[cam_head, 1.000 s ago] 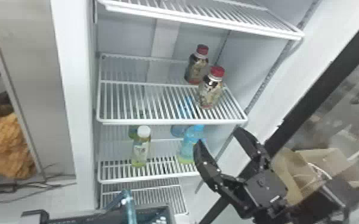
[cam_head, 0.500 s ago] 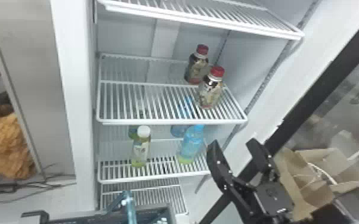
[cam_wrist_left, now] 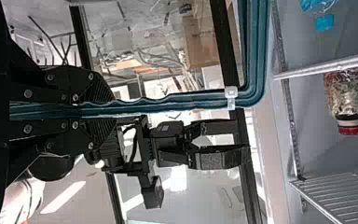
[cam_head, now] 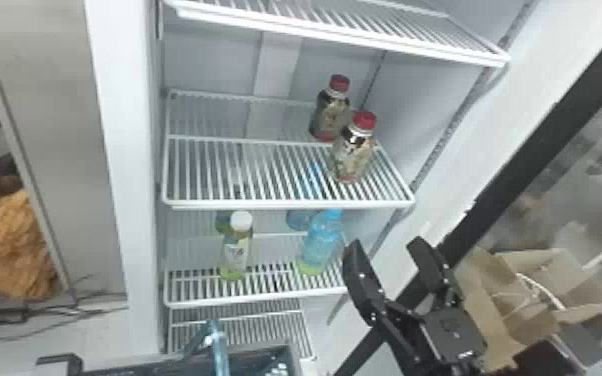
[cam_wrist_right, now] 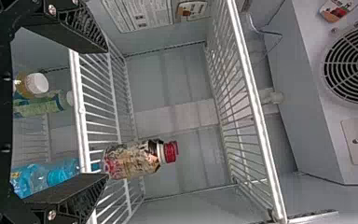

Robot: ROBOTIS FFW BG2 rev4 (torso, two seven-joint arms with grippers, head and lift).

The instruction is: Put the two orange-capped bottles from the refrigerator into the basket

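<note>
Jaws spread and empty, the right gripper [cam_head: 385, 246] hangs outside the refrigerator [cam_head: 120, 150], while the left gripper [cam_wrist_left: 106, 110] is clamped on the teal handle [cam_wrist_left: 182, 99] of the basket [cam_head: 292, 350]. Both transfers appear to lie ahead: the nearer red-capped bottle [cam_head: 352, 152] and the farther red-capped bottle [cam_head: 332, 115], apparently the wanted pair, stand on one wire shelf [cam_head: 290, 204]. Below are a white-capped bottle [cam_head: 236, 250] and a blue bottle [cam_head: 321, 242]. What the basket contains cannot be told.
</note>
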